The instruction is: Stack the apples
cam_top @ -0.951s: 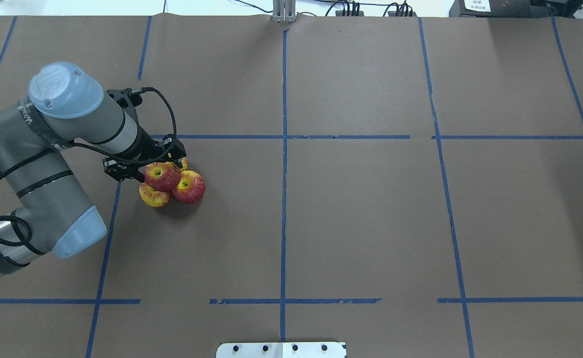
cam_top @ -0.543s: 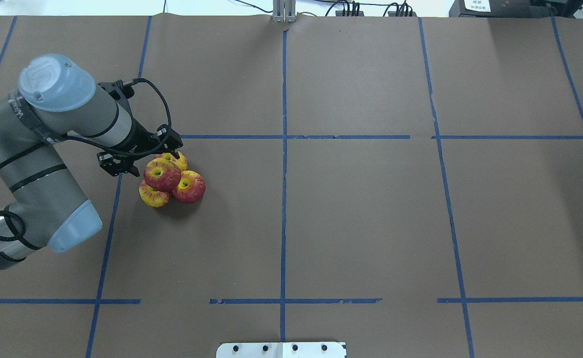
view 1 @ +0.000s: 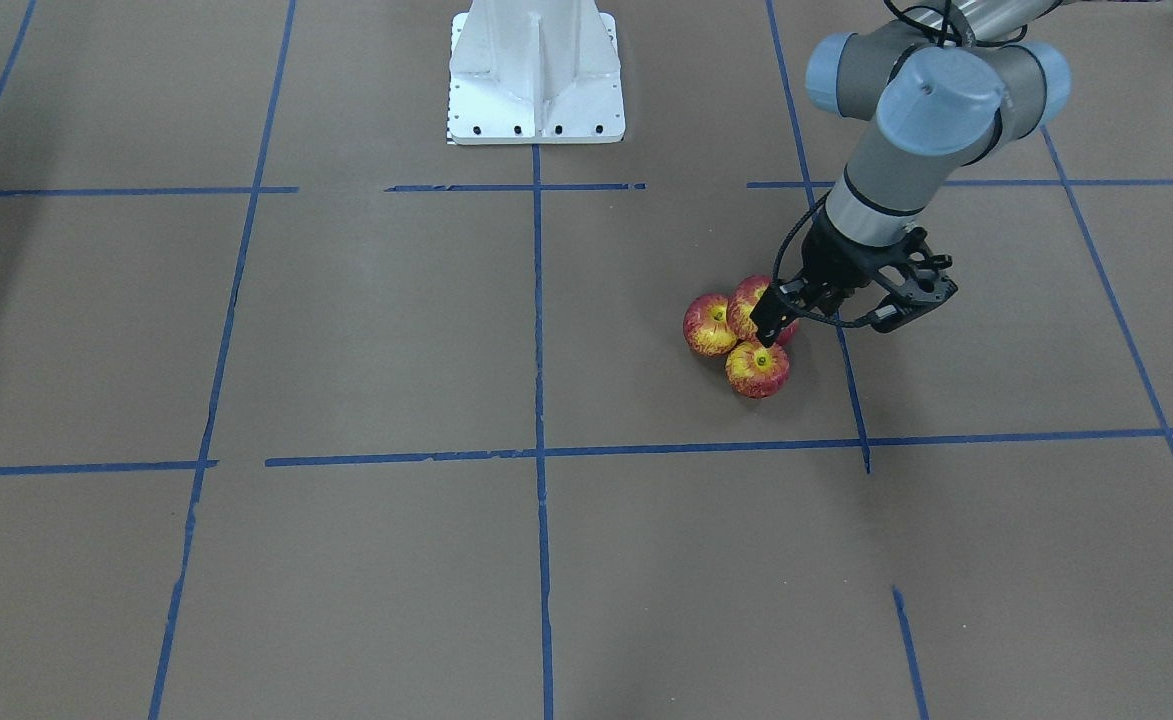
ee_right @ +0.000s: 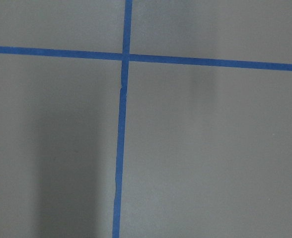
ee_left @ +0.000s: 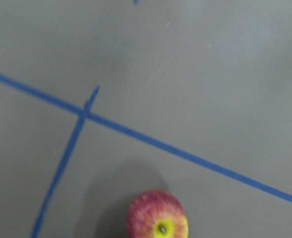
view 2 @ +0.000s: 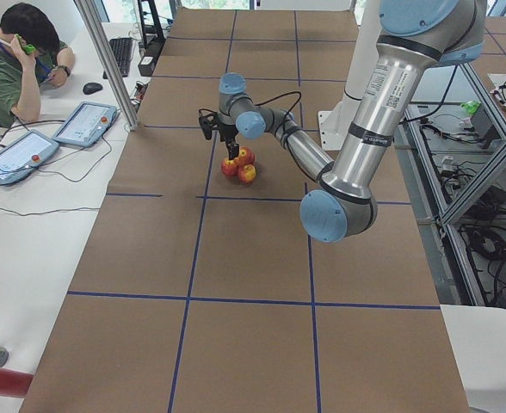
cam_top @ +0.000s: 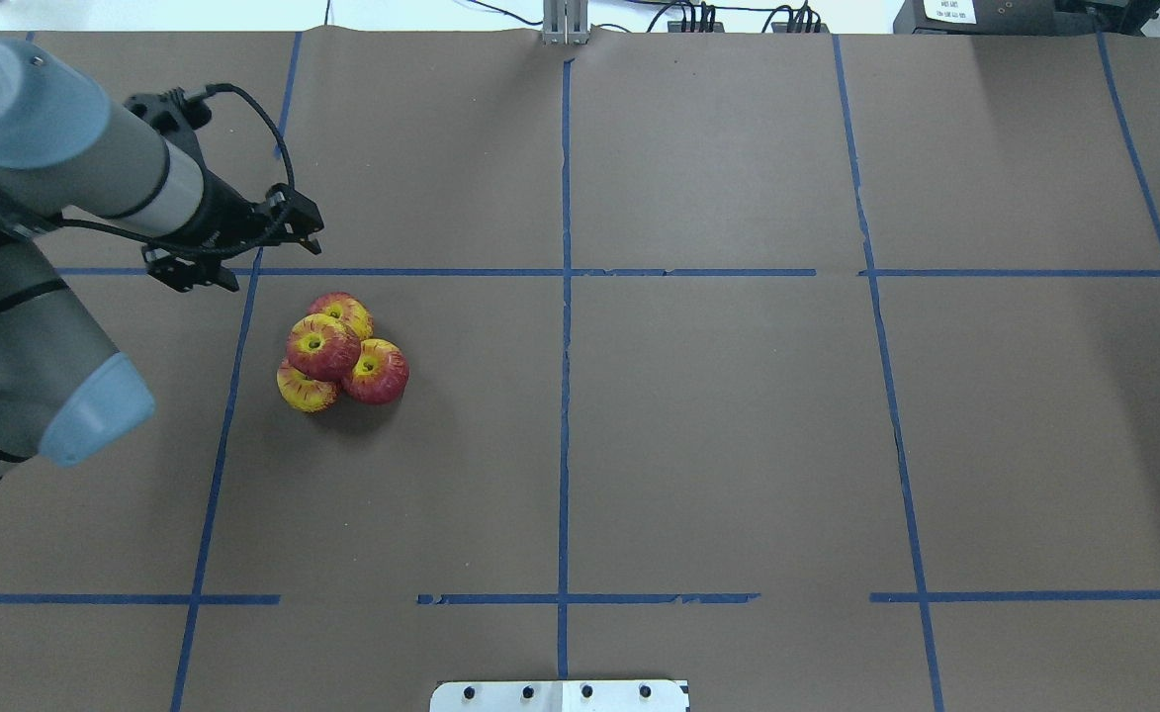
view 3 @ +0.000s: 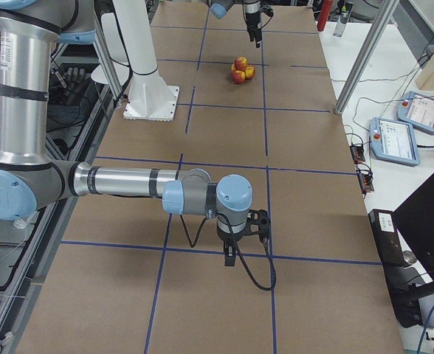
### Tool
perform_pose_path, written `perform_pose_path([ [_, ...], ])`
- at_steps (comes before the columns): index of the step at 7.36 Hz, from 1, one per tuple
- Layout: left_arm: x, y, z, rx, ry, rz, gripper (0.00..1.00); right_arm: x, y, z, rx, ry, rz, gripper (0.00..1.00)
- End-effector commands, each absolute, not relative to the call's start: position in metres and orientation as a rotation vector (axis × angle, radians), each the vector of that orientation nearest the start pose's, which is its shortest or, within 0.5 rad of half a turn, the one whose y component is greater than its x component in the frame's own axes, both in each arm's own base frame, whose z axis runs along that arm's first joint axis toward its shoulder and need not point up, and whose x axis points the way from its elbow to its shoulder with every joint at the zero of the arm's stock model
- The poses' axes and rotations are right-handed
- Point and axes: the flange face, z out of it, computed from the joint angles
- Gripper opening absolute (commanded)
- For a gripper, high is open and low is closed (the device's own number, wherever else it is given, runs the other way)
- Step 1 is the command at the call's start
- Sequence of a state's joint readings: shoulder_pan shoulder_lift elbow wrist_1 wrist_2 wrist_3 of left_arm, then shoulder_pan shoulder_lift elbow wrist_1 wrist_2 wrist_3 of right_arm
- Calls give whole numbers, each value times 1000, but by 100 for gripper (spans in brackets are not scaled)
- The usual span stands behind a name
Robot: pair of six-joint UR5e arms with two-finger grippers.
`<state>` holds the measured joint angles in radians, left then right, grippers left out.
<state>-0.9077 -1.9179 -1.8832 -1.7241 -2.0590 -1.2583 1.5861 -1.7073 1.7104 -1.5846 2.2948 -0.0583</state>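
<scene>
Overhead exterior | apples [cam_top: 327,348]: one atop three | left hand [cam_top: 249,259] spread

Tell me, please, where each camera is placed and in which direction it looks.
Front-facing: across the table, facing the robot's base, steeply down; left arm on its right.
Overhead: behind the robot, looking forward and down; left arm enters at left.
Exterior left: table's end, looking along it; left arm near.
Exterior right: opposite end; right arm near, apples far.
Left wrist: looks down at one apple; no jaws show.
Right wrist: looks down at paper and blue tape; no jaws.
Shared: all four exterior views show the apples.
</scene>
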Motion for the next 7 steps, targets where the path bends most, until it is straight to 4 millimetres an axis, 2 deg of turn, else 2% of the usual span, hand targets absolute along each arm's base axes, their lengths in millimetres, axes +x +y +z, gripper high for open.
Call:
perform_pose_path([
  [1,202,-526,368,154,885,-121,100,74,-432,658,16,-724,-37,100],
  [3,116,-524,445,228,766,72,100,74,-432,658,16,-724,-37,100],
  [4,63,-519,479,202,688,172,100,74,-432,658,16,-724,-37,100],
  [5,11,-512,502,149,646,209,100,74,-432,658,16,-724,-37,100],
  [6,-44,-502,522,115,643,198,100,74,-432,658,16,-724,-37,100],
  [7,-81,-483,562,97,674,235,100,74,-432,658,16,-724,-37,100],
])
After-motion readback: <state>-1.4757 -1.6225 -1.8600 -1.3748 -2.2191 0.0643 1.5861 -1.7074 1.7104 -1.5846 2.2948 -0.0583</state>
